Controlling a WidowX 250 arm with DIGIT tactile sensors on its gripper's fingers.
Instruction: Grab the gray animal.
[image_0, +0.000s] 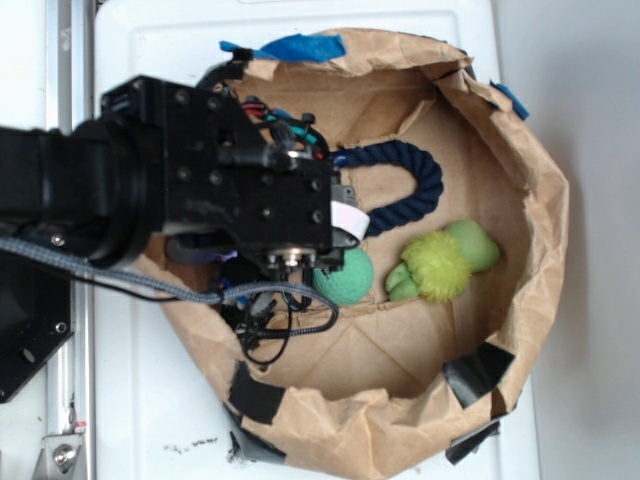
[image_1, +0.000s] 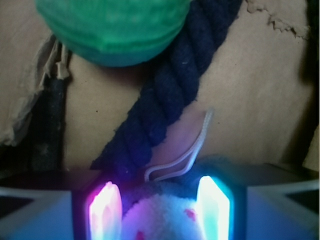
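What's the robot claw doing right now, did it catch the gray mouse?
Gripper around gray mouse, fingers either side; squeeze unclear. Blue rope beside its string tail. Green ball just ahead.

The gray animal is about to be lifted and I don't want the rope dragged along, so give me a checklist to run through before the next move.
1. Gray animal sits between the gripper fingers: ok.
2. Fingers closed firmly on it: cannot tell; the lit pads flank the plush, but contact is unclear.
3. White string tail free of the pads: ok, it loops ahead of them.
4. Navy rope outside the grasp: cannot tell; its end runs down to the left pad.
5. Green ball out of the way: ok, beyond the fingers.
6. Lime plush toy clear: ok, off to the side.
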